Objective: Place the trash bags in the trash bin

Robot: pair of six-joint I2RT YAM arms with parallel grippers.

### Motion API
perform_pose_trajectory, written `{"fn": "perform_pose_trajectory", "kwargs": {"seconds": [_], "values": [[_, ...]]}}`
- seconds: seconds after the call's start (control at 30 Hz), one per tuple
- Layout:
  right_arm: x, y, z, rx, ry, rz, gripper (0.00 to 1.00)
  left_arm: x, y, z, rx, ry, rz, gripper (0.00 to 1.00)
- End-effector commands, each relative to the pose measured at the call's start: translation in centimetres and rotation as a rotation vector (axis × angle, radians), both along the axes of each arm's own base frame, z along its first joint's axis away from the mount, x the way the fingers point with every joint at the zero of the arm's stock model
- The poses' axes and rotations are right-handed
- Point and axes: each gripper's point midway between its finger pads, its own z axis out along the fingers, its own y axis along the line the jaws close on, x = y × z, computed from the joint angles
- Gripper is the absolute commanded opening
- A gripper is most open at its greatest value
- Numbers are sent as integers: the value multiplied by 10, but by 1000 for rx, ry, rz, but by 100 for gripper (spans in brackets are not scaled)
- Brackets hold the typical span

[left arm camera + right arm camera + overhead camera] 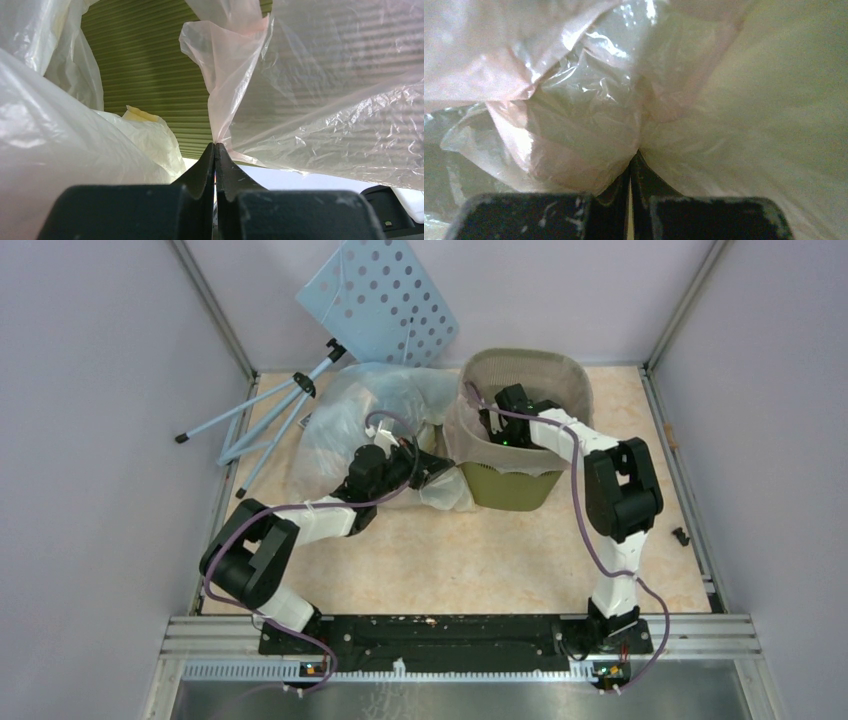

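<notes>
The olive-green mesh trash bin (512,485) stands at the back of the table, and a pale pink-beige trash bag (560,370) is draped over its rim. My left gripper (441,473) is at the bin's left side, shut on a gathered fold of that pink bag (225,65). The bin's ribbed wall (150,75) is close behind it. Clear-whitish bags (345,420) lie heaped left of the bin, with a whitish bag (45,150) and a yellowish one (150,132) beside the fingers. My right gripper (497,427) reaches down inside the bin, shut where the pink film (574,130) bunches at its tips.
A blue perforated board (380,300) on a pale blue tripod (270,415) leans at the back left, touching the bag heap. Metal frame rails and grey walls close in the table. A small black part (682,536) lies by the right rail.
</notes>
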Motion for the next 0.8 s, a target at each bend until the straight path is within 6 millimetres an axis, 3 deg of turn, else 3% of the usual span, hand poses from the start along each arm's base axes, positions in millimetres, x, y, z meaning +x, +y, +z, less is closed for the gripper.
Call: {"fn": "perform_pose_trajectory", "kwargs": {"seconds": [0.0,0.13,0.4,0.53,0.67,0.77], "values": [[-1,3,-24,33,44,-8,0,1,0,26,-12,-85,1,4],[2,5,-1,46,7,-5,0,3,1,34,-14,-103,5,6],[10,2,85,90,-160,-43,0,7,4,46,-10,-126,19,11],[10,1,113,106,-210,-45,1,8,3,48,-11,-126,16,11],[9,8,138,158,-250,-18,8,6,3,49,-1,-134,5,11],[13,7,171,181,-320,-31,10,4,4,49,35,-143,-4,14]]}}
